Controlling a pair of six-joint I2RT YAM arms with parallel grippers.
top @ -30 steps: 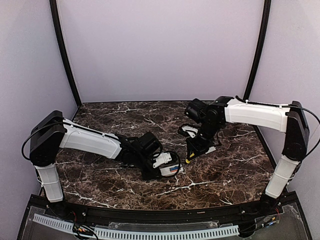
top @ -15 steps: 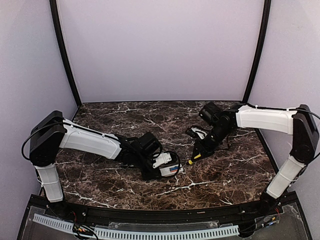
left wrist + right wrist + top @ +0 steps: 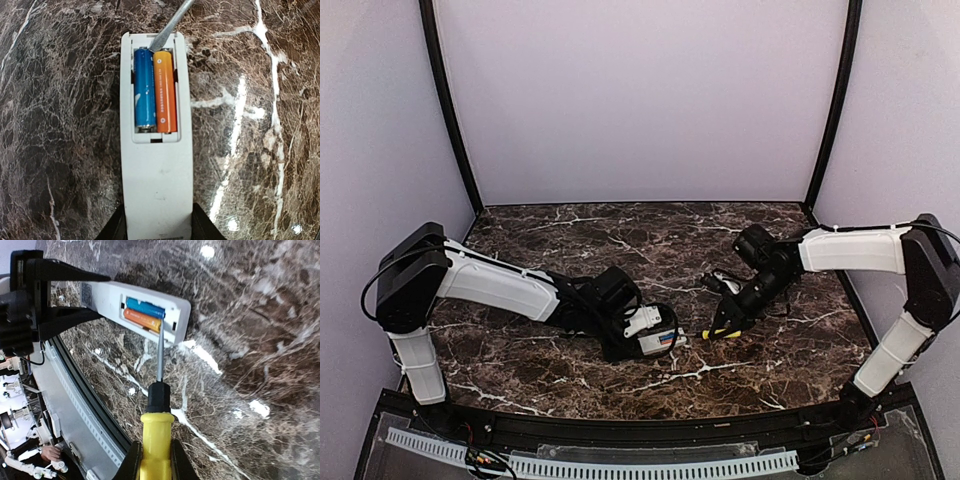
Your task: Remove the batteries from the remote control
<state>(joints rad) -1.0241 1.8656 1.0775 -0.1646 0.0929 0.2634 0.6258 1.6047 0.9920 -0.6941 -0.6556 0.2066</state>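
Smooth cylindrical batteries point(image 3: 155, 92) fill the slim white remote control point(image 3: 157, 185).

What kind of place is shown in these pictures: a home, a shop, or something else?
Most likely a robot test booth in a laboratory. A white-and-black left arm and right arm are mounted at a dark marble-patterned table, enclosed by plain lilac walls and black frame poles.

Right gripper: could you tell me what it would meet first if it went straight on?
The right gripper holds a screwdriver whose tip sits in the open compartment of the remote control; probably the blue battery first.
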